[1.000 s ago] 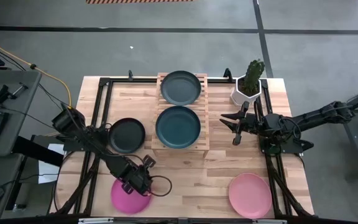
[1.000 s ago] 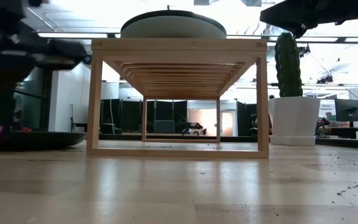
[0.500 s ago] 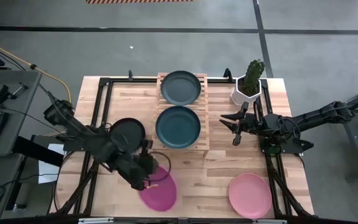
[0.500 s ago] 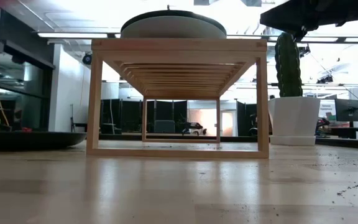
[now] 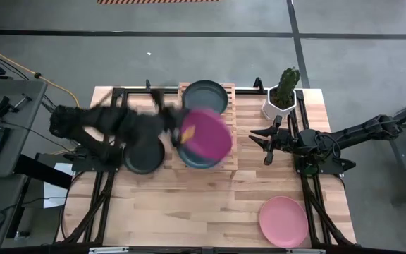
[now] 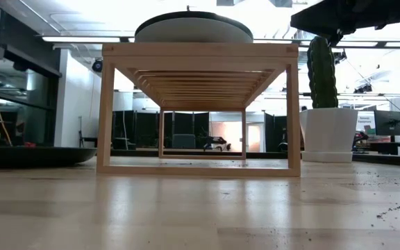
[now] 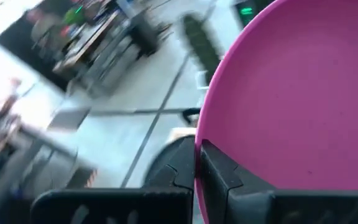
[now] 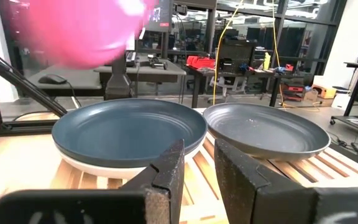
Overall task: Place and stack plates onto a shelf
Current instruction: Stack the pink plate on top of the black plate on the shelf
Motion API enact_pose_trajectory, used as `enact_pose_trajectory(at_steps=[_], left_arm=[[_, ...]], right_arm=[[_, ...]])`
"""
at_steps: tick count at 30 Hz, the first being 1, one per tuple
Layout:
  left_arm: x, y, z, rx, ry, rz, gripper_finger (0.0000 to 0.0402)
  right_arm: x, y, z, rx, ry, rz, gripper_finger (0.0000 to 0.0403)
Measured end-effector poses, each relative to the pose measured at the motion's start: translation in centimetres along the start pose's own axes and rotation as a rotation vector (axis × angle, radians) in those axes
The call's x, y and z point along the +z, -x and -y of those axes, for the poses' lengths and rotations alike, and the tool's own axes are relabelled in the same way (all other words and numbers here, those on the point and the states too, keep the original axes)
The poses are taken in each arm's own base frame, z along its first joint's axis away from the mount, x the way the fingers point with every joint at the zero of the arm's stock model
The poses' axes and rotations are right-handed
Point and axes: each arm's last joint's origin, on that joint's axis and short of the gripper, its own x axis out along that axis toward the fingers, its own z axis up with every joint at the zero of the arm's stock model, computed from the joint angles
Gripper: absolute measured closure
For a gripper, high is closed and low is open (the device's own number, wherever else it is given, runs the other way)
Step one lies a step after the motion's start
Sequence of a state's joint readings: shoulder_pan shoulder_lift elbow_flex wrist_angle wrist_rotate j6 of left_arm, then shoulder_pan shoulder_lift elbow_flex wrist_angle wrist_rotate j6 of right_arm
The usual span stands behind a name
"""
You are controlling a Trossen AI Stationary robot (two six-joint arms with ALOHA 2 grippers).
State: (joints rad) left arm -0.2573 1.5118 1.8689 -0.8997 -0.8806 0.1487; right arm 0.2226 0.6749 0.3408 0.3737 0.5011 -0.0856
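Light wooden plank surface [image 5: 210, 197] on a grey floor, with a lab full of desks and gear behind it; no label or writing anywhere that I can actually read. Sitting mid-surface is the pale wooden slatted shelf [image 5: 231, 106], and it already carries two plates side by side: a dark teal-grey round matte plate [image 8: 129, 132] stacked on a pale mint plate [image 8: 98, 167] at the near end, and a dark grey round plate [image 5: 205, 98] at the far end.

Left hand [image 7: 197, 180] is up in the air over the near end of the shelf, pinched shut on the rim of a round magenta matte plate [image 5: 206, 133], which hangs tilted above the teal-grey one. That arm is motion-blurred from above, so detail is mushy.

Black round plate [image 5: 144, 155] lies flat on the surface just left of the shelf. Salmon pink round plate [image 5: 283, 220] sits near the front right corner, well apart from everything.

Right hand [image 5: 265, 146] hovers just right of the shelf with its fingers slightly parted, holding nothing. Behind it stands a green cactus in a white faceted pot [image 5: 282, 99].
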Motion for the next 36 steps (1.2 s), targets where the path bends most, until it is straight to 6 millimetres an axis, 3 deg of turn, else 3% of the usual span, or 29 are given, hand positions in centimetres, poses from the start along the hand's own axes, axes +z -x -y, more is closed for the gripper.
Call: enact_pose_trajectory(at_steps=[3, 8, 13, 20, 25, 30, 36], left_arm=[[-0.6, -3.8, -4.0, 0.061, 0.121, -0.047, 0.0401], [-3.4, -9.0, -10.4, 0.199, 0.378, -0.156, 0.0401], [-6.1, -12.1, -13.6, 0.193, 0.58, -0.241, 0.0401], [-7.8, -15.4, -13.7, 0.103, 0.751, -0.316, 0.0401], [-8.6, -17.1, -12.5, 0.023, 0.749, -0.399, 0.0401], [-9.3, -17.5, -12.1, 0.074, 0.737, -0.443, 0.0401], [-11.4, -17.2, -11.6, 0.134, 0.748, -0.499, 0.0402]], right_arm=[[0.0, 0.0, 0.0, 0.0, -0.018, 0.0, 0.0322], [-0.1, 0.0, 0.0, 0.001, -0.038, -0.006, 0.0322], [-0.3, 0.0, 0.0, 0.002, -0.02, -0.029, 0.0322], [-0.4, 0.0, 0.0, 0.002, -0.013, -0.038, 0.0322], [-0.5, 0.0, 0.0, 0.003, -0.036, -0.046, 0.0322], [-0.7, 0.0, 0.0, 0.003, -0.055, -0.062, 0.0322], [-0.9, 0.0, -0.1, 0.007, -0.091, -0.09, 0.0322]])
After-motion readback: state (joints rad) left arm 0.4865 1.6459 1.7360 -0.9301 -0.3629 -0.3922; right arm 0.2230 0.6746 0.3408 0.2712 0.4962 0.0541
